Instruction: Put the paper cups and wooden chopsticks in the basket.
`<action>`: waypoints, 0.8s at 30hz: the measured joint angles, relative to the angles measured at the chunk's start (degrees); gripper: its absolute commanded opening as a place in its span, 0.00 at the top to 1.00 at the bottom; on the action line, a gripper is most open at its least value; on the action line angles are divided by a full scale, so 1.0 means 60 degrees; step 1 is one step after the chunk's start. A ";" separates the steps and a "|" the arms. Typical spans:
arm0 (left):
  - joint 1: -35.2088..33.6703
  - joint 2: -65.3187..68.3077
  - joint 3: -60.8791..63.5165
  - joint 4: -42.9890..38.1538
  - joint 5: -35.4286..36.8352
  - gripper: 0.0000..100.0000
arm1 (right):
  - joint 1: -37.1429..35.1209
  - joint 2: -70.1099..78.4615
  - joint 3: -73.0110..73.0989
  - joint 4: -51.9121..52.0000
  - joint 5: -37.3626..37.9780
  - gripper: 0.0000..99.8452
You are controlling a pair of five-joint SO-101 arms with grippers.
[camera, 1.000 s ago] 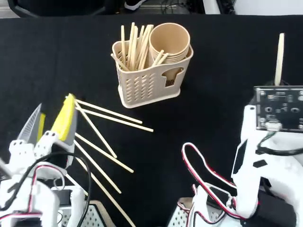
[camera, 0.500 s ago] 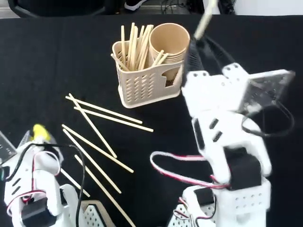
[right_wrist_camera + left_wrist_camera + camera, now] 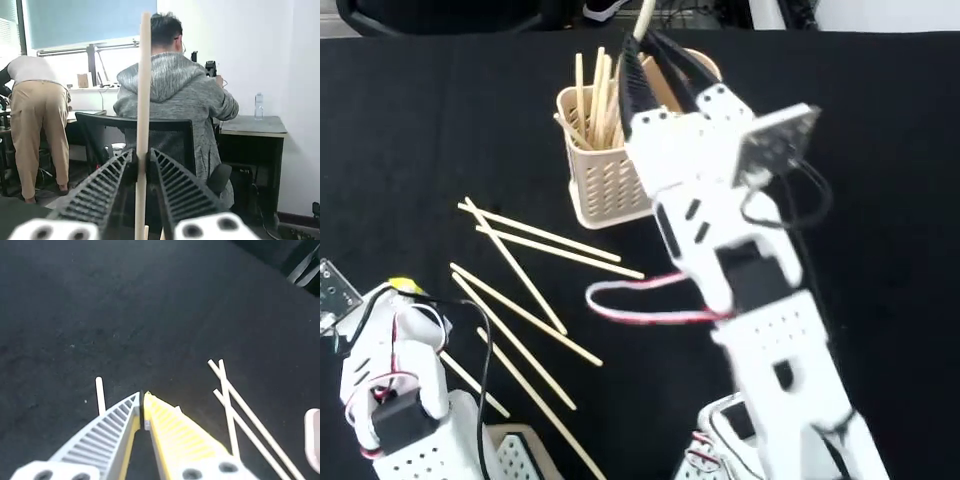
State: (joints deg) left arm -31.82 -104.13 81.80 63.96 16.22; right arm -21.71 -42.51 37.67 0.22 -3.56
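Right pincer (image 3: pixel 142 153) clamped on upright chopstick (image 3: pixel 145 75) above basket (image 3: pixel 604 186).

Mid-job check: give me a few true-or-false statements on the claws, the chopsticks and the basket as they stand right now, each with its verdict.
1. The right claw is shut on a chopstick, which stands upright. True.
2. The basket lies tipped on its side. False: it stands upright.
3. Several chopsticks lie loose on the table. True.
4. The left claw grips a chopstick. False: it is shut on nothing, low over the table.
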 measured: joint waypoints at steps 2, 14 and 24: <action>0.0000 0.0000 0.0015 0.0000 0.0000 0.97 | -0.0015 0.0659 -0.0059 -0.0440 0.0000 0.99; -0.0088 0.0000 0.0498 0.0000 -0.0161 0.97 | 0.0249 0.3048 0.0293 -0.2608 0.0366 0.99; -0.0791 0.0000 0.0498 0.1773 -0.2022 0.63 | 0.0132 0.4278 0.0879 -0.3150 0.1670 0.85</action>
State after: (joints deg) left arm -36.57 -104.13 84.79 74.59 4.09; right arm -20.92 -16.84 42.95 -18.68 6.46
